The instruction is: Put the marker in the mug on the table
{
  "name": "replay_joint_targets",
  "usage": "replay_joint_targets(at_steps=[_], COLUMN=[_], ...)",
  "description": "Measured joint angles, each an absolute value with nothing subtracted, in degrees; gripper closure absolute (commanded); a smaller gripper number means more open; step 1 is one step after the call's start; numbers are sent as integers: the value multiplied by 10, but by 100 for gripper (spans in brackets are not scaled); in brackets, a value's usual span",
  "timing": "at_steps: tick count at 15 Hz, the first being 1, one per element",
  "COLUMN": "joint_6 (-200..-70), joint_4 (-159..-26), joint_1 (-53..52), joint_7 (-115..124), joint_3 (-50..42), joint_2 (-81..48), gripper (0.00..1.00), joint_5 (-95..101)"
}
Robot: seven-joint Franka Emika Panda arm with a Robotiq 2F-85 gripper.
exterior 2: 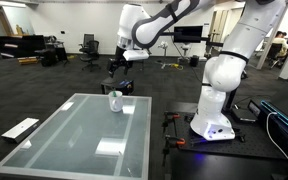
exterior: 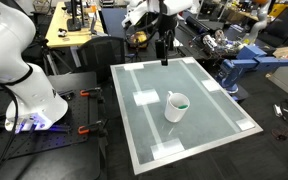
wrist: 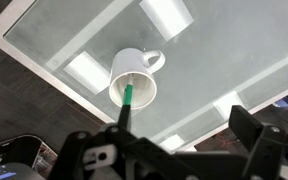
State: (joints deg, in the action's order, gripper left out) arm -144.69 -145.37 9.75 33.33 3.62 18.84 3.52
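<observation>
On the pale, frosted glass-like table (exterior: 199,95) with its white taped rectangles stands the smooth white cylindrical mug (exterior: 175,107), its looped handle at 2 o'clock in the wrist view. Inside it leans the slim green marker (wrist: 129,95), slanting over the rim toward 7 o'clock. Above, the dark gripper (wrist: 179,150) hangs released, fingers spread wide, holding nothing
</observation>
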Motion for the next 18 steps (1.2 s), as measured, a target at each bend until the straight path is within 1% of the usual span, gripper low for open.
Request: replay_joint_targets(at_steps=[8,13,18], joint_6=[-1462,-1462,-1462], joint_4=[-1454,-1454,-1454], joint_1=[138,136,134], joint_7=[465,463,463], joint_3=[39,18,15], joint_2=[147,127,122], gripper=[0,0,0], joint_5=[124,121,121])
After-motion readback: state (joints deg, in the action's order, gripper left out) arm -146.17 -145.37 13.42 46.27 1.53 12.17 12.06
